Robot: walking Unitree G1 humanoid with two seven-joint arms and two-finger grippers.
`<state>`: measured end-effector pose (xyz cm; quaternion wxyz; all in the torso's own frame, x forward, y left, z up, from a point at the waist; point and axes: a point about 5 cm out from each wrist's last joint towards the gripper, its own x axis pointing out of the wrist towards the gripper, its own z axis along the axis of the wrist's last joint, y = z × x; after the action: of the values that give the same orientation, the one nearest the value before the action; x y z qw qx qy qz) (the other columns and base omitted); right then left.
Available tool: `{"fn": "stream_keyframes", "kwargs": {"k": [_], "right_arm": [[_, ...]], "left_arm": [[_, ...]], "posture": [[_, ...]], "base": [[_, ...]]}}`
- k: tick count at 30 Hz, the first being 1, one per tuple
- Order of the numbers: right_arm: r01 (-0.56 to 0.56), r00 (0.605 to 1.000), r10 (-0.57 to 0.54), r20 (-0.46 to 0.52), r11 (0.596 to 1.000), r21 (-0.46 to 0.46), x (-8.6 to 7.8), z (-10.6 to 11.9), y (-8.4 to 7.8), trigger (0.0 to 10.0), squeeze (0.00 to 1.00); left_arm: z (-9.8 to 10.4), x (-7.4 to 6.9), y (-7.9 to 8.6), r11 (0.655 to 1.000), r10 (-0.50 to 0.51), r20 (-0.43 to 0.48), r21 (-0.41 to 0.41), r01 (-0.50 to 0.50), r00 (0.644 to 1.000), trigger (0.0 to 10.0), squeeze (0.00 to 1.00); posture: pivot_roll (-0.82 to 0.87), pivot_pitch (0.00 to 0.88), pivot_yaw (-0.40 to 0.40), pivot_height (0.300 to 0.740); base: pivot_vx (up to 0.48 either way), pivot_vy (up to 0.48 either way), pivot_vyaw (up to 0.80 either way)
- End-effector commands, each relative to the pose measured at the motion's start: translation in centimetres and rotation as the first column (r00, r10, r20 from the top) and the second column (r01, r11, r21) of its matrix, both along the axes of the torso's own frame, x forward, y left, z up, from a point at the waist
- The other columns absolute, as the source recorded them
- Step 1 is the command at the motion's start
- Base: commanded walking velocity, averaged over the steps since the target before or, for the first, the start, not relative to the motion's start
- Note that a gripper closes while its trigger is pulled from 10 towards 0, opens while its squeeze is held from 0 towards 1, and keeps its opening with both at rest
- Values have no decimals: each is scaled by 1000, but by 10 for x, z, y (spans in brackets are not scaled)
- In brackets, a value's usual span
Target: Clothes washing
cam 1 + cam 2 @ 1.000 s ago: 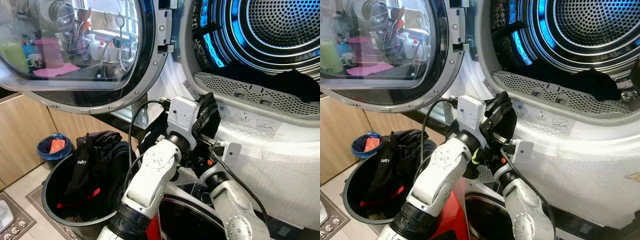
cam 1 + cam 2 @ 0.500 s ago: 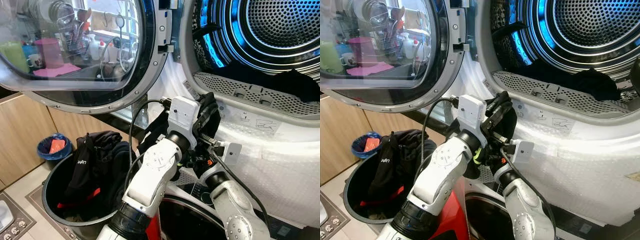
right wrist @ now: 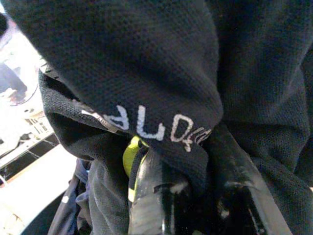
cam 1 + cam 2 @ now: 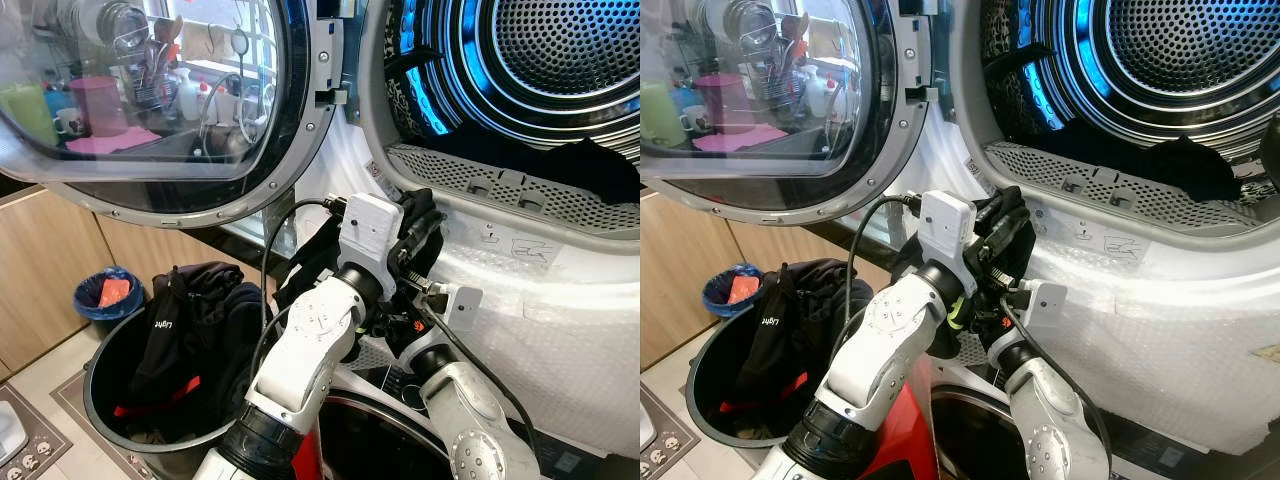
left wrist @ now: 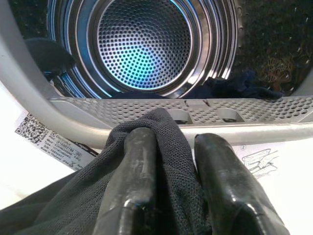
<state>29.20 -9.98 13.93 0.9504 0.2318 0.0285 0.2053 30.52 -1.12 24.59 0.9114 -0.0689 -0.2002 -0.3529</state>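
My left gripper (image 4: pixel 415 225) is shut on a dark mesh garment (image 5: pixel 164 125) and holds it just below the open washer drum (image 4: pixel 560 50), in front of the grey perforated rim (image 5: pixel 205 107). Right below it, my right gripper (image 3: pixel 193 196) is shut on the same garment, whose fold with white lettering (image 3: pixel 146 122) drapes over its fingers (image 3: pixel 151 196). More dark clothes (image 4: pixel 1185 165) lie at the drum's front lip. A round black basket (image 4: pixel 110 400) at lower left holds dark clothes (image 4: pixel 190 320) with a red trim.
The washer's round glass door (image 4: pixel 150 90) stands swung open to the left, above the basket. A small blue bin (image 4: pixel 105 295) sits on the floor by wooden cabinets (image 4: pixel 40 260). White bubble wrap (image 4: pixel 560 340) covers the machine's front below the drum.
My left gripper has edged slightly right with the garment. The right arm and the basket have stayed put.
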Motion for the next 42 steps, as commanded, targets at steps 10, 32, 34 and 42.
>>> {"fn": "stream_keyframes", "kwargs": {"k": [10, 32, 34, 42], "right_arm": [[-76, 996, 75, 42, 997, 34, -4, 4, 17, 8863, 0], [-45, 989, 55, 139, 996, -71, 2, 7, -78, 10000, 0], [-51, 983, 68, 168, 994, -100, 1, 14, -90, 10000, 0], [-147, 957, 177, 230, 979, -144, -5, 31, -108, 10000, 0]], "left_arm": [[-3, -39, -31, 921, -374, 25, 130, 367, 927, 10000, 1000], [-38, -58, 44, 866, -380, 9, 353, 353, 925, 10000, 0], [-41, -62, 54, 859, -371, 6, 381, 341, 929, 10000, 0], [-48, -69, 77, 843, -335, -18, 440, 308, 942, 10000, 0]], "posture": [[35, 0, -20, 740], [43, 0, -28, 740], [45, 0, -30, 740], [51, 0, -33, 740]], "base": [[0, 0, 0], [0, 0, 0], [0, 0, 0], [0, 0, 0]]}}
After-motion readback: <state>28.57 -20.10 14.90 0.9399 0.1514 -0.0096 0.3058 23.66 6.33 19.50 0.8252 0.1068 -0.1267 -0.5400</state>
